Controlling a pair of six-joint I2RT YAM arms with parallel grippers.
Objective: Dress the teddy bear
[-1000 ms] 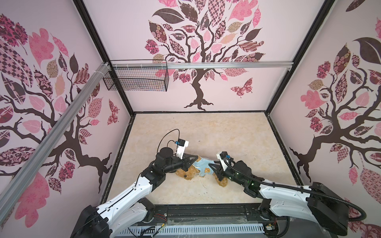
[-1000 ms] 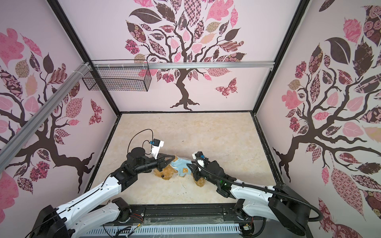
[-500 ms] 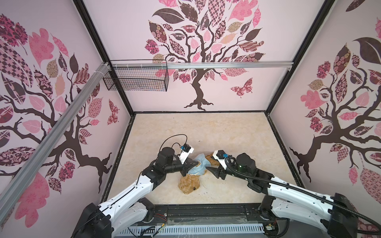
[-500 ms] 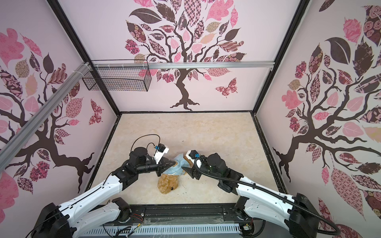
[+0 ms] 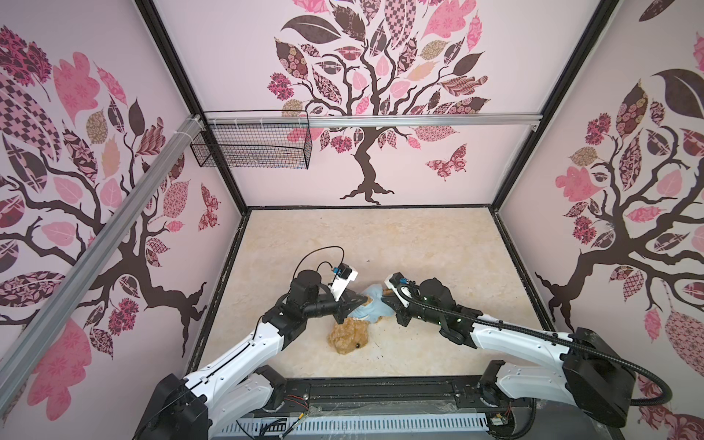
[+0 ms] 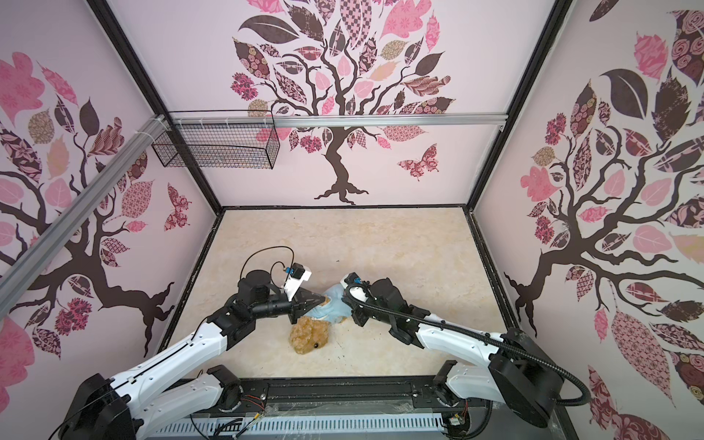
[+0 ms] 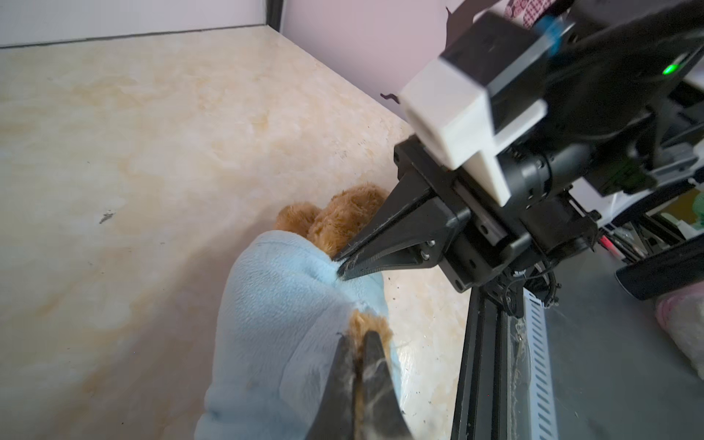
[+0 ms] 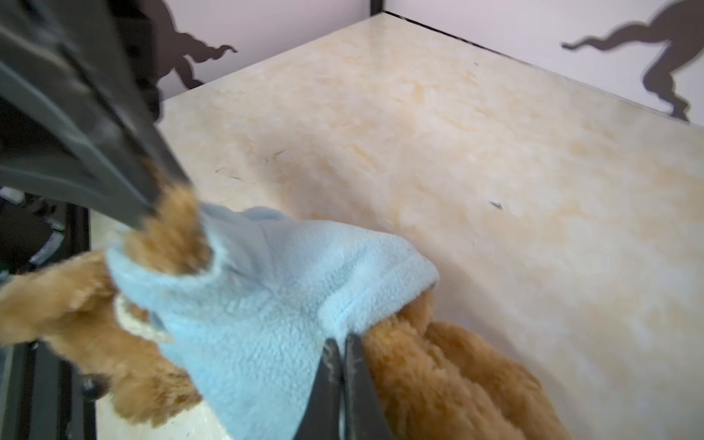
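**Desk:** Where is the teddy bear (image 5: 346, 338) in this shot?

**Operator:** Low in both top views, on the cream marbled table (image 5: 381, 244). It lies near the front edge, about midway between my two arms. Its head points toward the front rail, with a dark dot showing on the face. The torso runs away from the rail, wrapped in a light-blue shirt (image 5: 371, 311).

**Desk:** What is your left gripper doing?

**Operator:** My left gripper (image 7: 358, 341) is pressed together on a tuft of golden-brown fur. That tuft is the bear's paw, poking out of a sleeve of the shirt. The right wrist view shows the same pinch from the opposite side.

**Desk:** And the right one?

**Operator:** My right gripper (image 8: 341, 343) has its tips closed on the shirt's hem, where the fleece ends and the bear's two legs come out. In the left wrist view those tips bite the blue edge just beside the legs.

**Desk:** How does the shirt sit?

**Operator:** It covers the torso, with the head out at one end, the legs out at the other, and one paw through a sleeve. I cannot make out the second arm. I also cannot tell whether the torso rests on the table or hangs between my grippers.
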